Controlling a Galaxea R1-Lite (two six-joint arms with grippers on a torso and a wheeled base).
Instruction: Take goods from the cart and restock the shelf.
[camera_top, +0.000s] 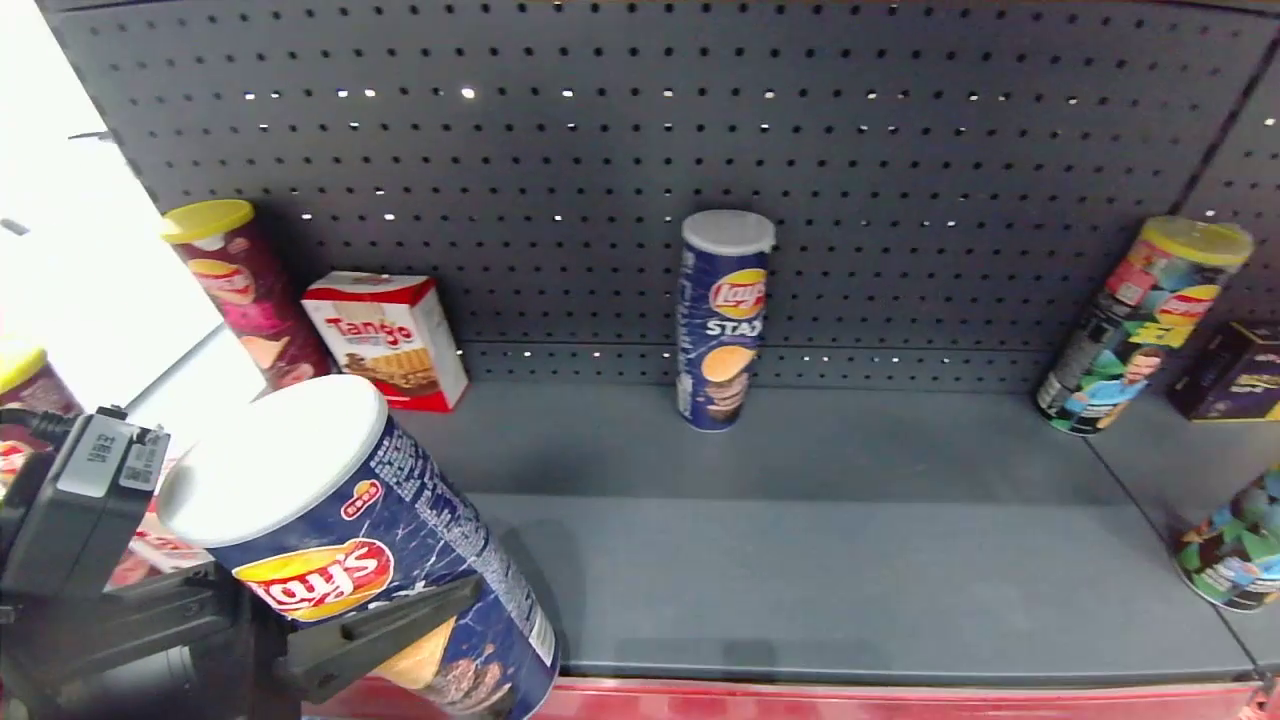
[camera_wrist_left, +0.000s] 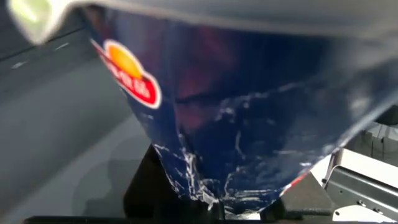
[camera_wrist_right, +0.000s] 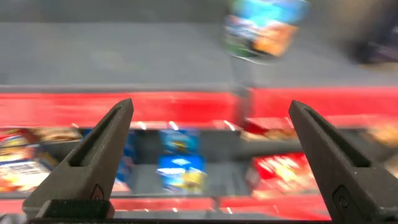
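Observation:
My left gripper (camera_top: 330, 625) is shut on a dark blue chip can (camera_top: 400, 560) with a white lid, held tilted at the shelf's front left corner. The same blue can (camera_wrist_left: 249, 118) looms close in the left wrist view. Another blue chip can (camera_top: 725, 320) stands upright at the back middle of the grey shelf (camera_top: 800, 570). My right gripper (camera_wrist_right: 211, 162) is open with nothing between its fingers, in front of the shelf's red front edge (camera_wrist_right: 186, 106).
A maroon chip can (camera_top: 245, 290) and a red-and-white wafer box (camera_top: 388, 338) stand at the back left. A multicoloured can (camera_top: 1140, 325) and a dark box (camera_top: 1235, 372) stand at the back right, another multicoloured can (camera_top: 1235, 555) nearer the front. Lower shelves hold packaged goods (camera_wrist_right: 177, 162).

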